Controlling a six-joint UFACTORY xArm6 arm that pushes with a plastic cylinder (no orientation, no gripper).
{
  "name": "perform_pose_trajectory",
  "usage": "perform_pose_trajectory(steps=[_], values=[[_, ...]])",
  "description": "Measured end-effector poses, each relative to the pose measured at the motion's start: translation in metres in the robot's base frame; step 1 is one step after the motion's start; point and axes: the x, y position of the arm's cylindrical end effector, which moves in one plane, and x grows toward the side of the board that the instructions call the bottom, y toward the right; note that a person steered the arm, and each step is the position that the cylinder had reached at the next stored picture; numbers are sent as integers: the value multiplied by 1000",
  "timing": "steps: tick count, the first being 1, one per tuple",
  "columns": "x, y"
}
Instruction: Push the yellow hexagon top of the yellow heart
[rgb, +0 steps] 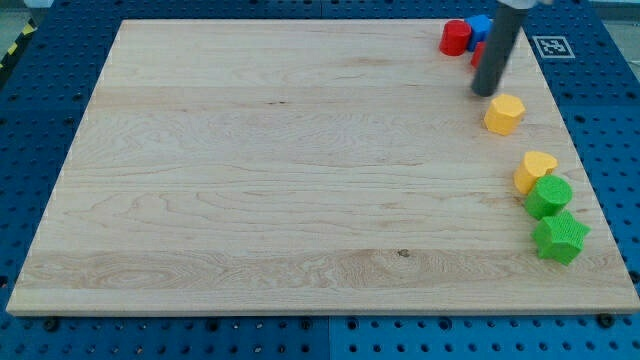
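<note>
The yellow hexagon (504, 114) lies near the board's right edge, in the upper part of the view. The yellow heart (534, 170) lies below it and slightly to the right, a short gap away. My tip (485, 93) is just above and left of the yellow hexagon, very close to its upper left side; I cannot tell if it touches. The dark rod rises from there toward the view's top.
A green round block (549, 196) touches the yellow heart's lower right. A green star (560, 238) sits below that. A red cylinder (456, 38) and a blue block (479, 26) sit at the top right, partly behind the rod. The board's right edge (590, 170) is close by.
</note>
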Motion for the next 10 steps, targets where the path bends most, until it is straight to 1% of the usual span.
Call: perform_pose_trajectory(steps=[1, 4, 5, 6, 7, 8, 10], values=[[16, 18], [18, 8], [40, 9], [35, 9], [23, -7], [44, -22], [79, -18]])
